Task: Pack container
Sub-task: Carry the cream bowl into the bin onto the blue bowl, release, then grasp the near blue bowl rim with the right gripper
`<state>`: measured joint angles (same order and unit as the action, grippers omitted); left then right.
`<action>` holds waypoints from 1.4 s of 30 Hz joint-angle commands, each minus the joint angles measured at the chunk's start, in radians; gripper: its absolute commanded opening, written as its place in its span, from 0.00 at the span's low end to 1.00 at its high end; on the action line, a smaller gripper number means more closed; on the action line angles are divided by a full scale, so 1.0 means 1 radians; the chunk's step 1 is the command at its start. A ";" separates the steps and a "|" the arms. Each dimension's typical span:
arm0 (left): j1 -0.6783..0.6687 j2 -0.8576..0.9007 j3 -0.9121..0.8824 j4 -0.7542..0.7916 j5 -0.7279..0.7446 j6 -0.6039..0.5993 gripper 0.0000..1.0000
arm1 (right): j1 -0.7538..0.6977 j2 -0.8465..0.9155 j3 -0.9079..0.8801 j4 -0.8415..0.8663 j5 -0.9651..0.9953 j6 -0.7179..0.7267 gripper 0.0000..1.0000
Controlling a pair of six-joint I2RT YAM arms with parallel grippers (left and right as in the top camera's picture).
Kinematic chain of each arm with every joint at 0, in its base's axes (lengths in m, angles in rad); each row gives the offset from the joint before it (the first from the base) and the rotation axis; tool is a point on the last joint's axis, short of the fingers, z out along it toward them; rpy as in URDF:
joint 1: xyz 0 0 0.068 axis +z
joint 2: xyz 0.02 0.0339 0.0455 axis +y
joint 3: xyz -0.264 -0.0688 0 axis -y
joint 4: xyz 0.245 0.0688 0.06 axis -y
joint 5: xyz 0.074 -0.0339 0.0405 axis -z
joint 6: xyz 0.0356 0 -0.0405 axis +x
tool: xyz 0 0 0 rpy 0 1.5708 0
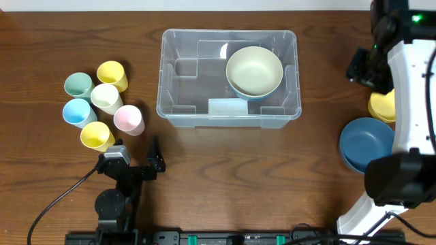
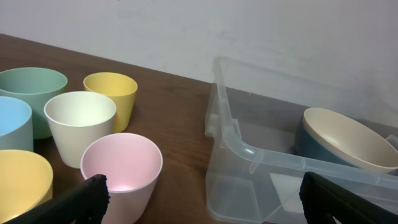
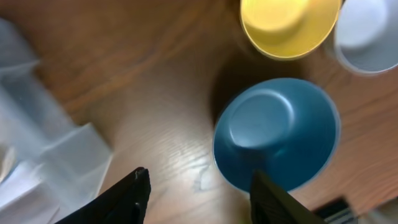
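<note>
Your right hand point(image 3: 199, 190) is half open, empty, above the dark blue plastic bowl point(image 3: 277, 134), likely lining up a rim grab. Left hand point(image 2: 199, 196) open, empty. Large clear plastic bin point(image 1: 178, 92) sits central on the wooden counter point(image 1: 225, 170), cream bowl point(image 1: 254, 70) inside.

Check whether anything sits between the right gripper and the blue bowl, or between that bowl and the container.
Nothing visible. The right gripper is half open directly over the blue bowl, and bare table lies between the bowl and the container. Inside, a cream bowl takes up the right half; the left half is free.
</note>
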<state>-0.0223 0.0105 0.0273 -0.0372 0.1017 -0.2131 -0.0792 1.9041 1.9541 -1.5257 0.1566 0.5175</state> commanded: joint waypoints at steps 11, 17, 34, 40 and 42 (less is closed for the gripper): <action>-0.002 -0.006 -0.023 -0.024 0.011 0.001 0.98 | -0.156 0.005 -0.498 0.277 -0.042 0.107 0.48; -0.002 -0.006 -0.023 -0.024 0.011 0.001 0.98 | -0.175 0.005 -0.626 0.444 -0.089 0.072 0.37; -0.002 -0.006 -0.023 -0.024 0.011 0.001 0.98 | -0.175 -0.065 -0.681 0.535 -0.214 -0.029 0.32; -0.002 -0.006 -0.023 -0.024 0.011 0.001 0.98 | -0.175 -0.249 -0.634 0.469 -0.218 -0.051 0.36; -0.002 -0.006 -0.023 -0.024 0.011 0.001 0.98 | -0.175 -0.313 -0.632 0.472 -0.217 -0.051 0.40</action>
<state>-0.0227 0.0105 0.0273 -0.0368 0.1017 -0.2131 -0.2539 1.6955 1.2827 -1.0546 -0.0540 0.4892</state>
